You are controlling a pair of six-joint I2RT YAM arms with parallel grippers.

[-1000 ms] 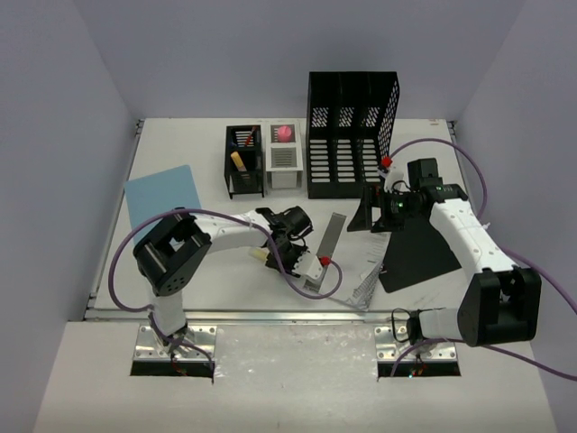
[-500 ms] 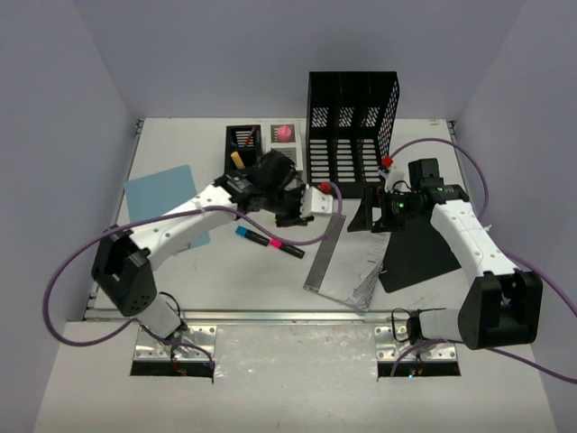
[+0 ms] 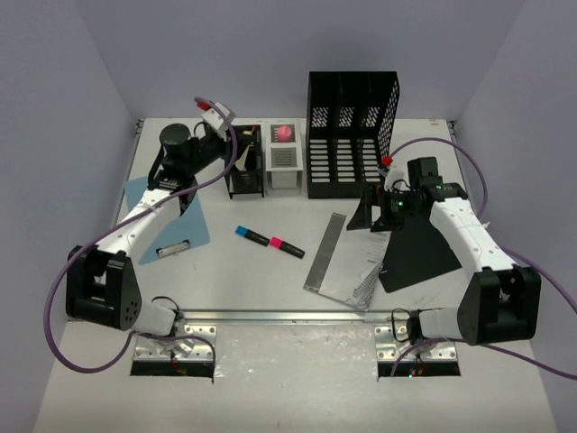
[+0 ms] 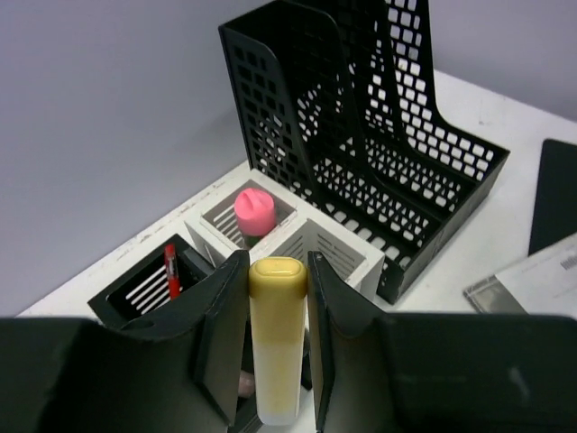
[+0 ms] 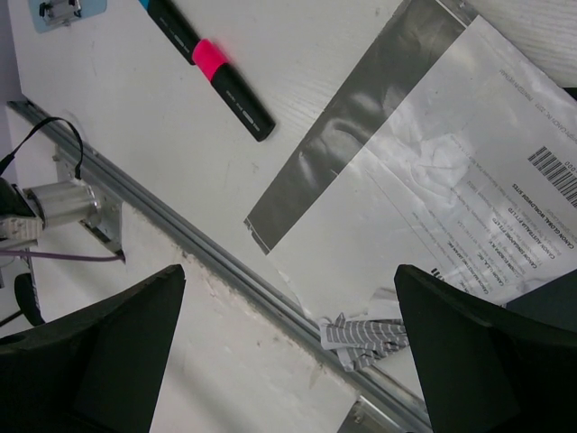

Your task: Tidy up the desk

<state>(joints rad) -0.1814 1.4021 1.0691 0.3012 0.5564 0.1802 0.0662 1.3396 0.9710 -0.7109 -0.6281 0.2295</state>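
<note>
The desk (image 3: 270,280) is big, white and flat, between pale purple walls (image 3: 72,135), with a metal rail (image 3: 279,315) at 6 o'clock. At 11 o'clock the left gripper (image 4: 278,271) grips a yellow pen (image 4: 275,361); the right gripper (image 5: 290,280) gapes wide. Print on the paper (image 5: 433,162) is too tiny to read

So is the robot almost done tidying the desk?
Not yet. A red pen already stands in the black holder. The left tool grips a yellow highlighter by that holder. Left to do: the blue and pink markers, silver mailer and black folder lie loose on the desk; the right tool is open.
</note>
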